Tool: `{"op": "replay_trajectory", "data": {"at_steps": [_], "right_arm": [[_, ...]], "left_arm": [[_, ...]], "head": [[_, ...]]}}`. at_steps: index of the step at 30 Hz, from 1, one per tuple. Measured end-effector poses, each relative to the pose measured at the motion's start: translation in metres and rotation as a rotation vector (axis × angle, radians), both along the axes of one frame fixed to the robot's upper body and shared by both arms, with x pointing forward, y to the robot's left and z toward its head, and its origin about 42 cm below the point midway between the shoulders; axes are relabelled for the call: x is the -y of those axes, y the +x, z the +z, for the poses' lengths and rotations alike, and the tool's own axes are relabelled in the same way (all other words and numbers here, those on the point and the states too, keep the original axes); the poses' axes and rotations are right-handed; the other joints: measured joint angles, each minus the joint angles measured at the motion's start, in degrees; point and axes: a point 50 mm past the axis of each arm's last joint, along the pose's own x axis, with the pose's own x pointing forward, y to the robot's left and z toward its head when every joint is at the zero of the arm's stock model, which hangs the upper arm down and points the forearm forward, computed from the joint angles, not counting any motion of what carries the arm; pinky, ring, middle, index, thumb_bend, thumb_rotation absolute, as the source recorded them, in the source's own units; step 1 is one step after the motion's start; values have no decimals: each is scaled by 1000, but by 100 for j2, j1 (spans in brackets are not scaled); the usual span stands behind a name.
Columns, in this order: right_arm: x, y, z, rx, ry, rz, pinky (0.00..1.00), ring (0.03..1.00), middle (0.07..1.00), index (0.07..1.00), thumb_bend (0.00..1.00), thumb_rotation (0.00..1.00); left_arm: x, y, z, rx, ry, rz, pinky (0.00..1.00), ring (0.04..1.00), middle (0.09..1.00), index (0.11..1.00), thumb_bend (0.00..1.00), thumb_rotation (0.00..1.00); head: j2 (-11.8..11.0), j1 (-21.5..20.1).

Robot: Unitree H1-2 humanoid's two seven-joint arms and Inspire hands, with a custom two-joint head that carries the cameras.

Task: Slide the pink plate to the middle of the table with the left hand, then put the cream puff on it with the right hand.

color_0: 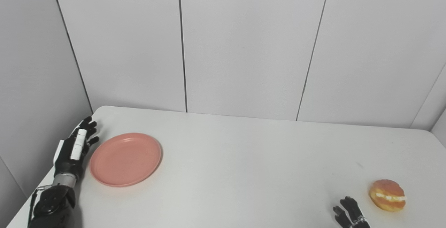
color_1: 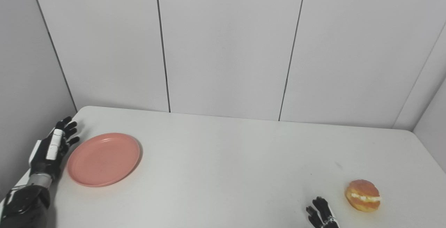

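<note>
The pink plate (color_0: 125,159) is sitting flat near the far-left corner of the table (color_0: 244,172), empty and nowhere near the middle yet. Just left of the plate, the left hand (color_0: 75,147) is edge-on with its fingers stretched out and a bit apart, holding nothing. It looks right beside the rim, but I can't tell if it's actually touching.

So the step in hand is the slide. I'd get the palm side flush against the plate's left rim before pushing, low down near the tabletop so the plate doesn't tip or ride up. Then push to the right and a little toward the robot, slow and steady, because a smooth plate on a smooth top will probably skate or spin if it's nudged off-centre.

Well to the right of the plate, near the front edge, is the cream puff (color_0: 387,195). The right hand (color_0: 349,214) pokes in just left of it, apart from it, fingers spread and empty, only partly in frame.
</note>
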Motion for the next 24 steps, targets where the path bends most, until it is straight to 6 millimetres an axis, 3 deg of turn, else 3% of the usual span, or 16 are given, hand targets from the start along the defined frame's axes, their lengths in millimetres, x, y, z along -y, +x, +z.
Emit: {"op": "replay_trajectory", "data": {"at_steps": [7, 20, 24], "right_arm": [[-1, -1, 0, 0, -6, 0, 942, 892, 944, 931, 865, 1000], [-2, -1, 1, 0, -14, 0, 946, 891, 946, 933, 860, 1000], [-2, -1, 1, -1, -18, -2, 945, 891, 947, 936, 856, 1000]], "left_arm": [[11, 2, 0, -2, 28, -58, 818, 946, 930, 912, 860, 959], [20, -4, 1, 8, 76, -104, 738, 905, 907, 898, 881, 916], [32, -6, 1, 16, 74, -132, 702, 895, 885, 884, 920, 889]], "head": [[17, -35], [26, -44], [44, -53]]}}
